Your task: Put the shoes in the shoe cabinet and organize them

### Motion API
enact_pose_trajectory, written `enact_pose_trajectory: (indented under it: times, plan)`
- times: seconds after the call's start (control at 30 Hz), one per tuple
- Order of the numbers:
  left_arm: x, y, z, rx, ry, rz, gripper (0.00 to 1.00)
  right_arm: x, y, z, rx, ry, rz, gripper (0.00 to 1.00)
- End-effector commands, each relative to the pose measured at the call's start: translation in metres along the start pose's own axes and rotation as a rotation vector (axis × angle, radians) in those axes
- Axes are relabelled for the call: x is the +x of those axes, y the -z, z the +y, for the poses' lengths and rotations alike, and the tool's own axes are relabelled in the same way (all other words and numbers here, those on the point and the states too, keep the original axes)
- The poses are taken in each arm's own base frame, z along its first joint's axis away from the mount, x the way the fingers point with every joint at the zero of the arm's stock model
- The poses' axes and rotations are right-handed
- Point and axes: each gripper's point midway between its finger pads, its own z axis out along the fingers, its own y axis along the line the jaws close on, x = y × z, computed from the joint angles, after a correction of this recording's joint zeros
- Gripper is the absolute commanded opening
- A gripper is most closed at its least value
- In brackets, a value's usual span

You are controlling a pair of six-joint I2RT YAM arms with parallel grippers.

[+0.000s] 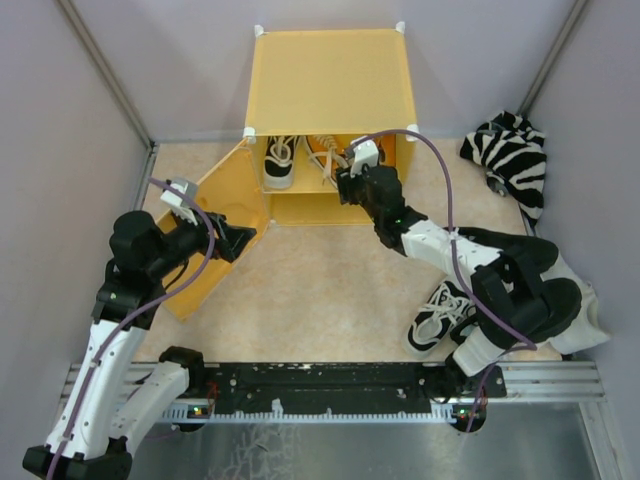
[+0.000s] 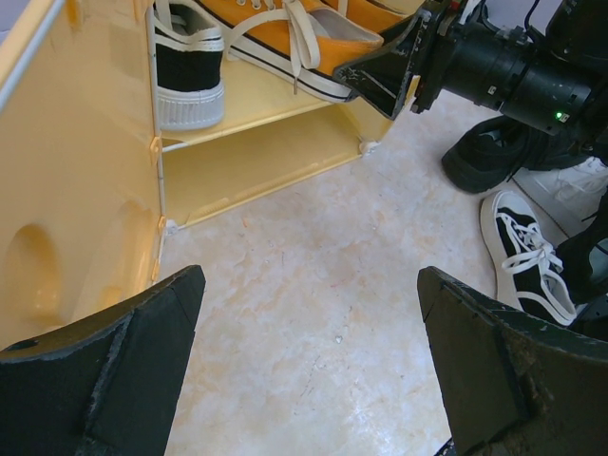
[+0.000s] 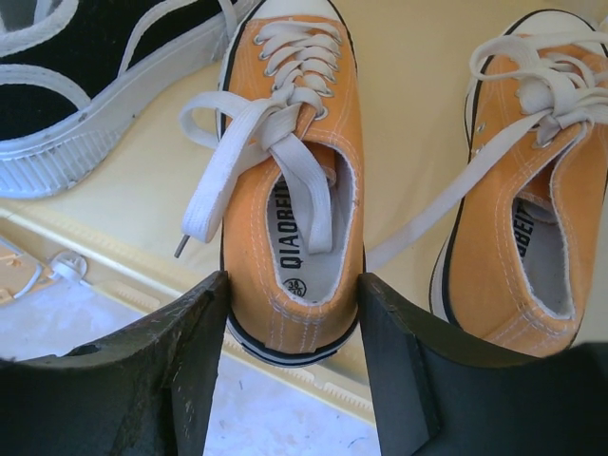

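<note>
Door (image 1: 238, 185): swung wide open to the left of the shoe cabinet (image 1: 330, 75), its free edge toward the arms.
Left gripper (image 1: 240, 240): just in front of the open door, jaws spread wide with nothing between them.
Cabinet, upper level: three shoes stand side by side on the inner shelf (image 2: 256, 104).
Shelf, from the left: a black-and-white shoe (image 1: 278, 160), an orange shoe (image 1: 322, 158), then a second orange shoe (image 3: 518, 237).
Orange pair: heels face the opening and toes point to the back wall.
Right gripper (image 1: 350, 185): at the cabinet mouth, jaws set on either side of the orange shoe's heel. Both pads (image 3: 190, 342) appear to touch its sides, though how firmly is hard to tell.
Floor shoe (image 1: 438, 318): another black-and-white sneaker lies outside the cabinet, right of centre, partly behind the right arm.
Zebra cloth (image 1: 515, 155): bunched at the far right by the wall, apart from the cabinet.
Left wrist view only: the shelf seen from the front with the lower compartment (image 2: 256, 161) beneath it, and a rounded hollow pressed into the door's inner face.
Right wrist view only: the white laces of both orange shoes, loosely tied with ends trailing, and lettering printed on the insoles. From overhead the gripper covers much of this.
</note>
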Motion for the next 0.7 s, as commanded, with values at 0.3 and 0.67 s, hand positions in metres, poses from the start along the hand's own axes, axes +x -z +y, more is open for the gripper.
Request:
enact_pose_trajectory:
  times: [0.3, 0.67]
  plan:
    - [-0.001, 0.002, -0.002, 0.003, -0.021, -0.010, 0.99, -0.028, -0.012, -0.009, 0.048, -0.049, -0.069, 0.00]
    - [0.000, 0.000, 0.000, -0.002, -0.018, -0.005, 0.99, -0.083, 0.014, -0.069, 0.396, -0.316, -0.431, 0.00]
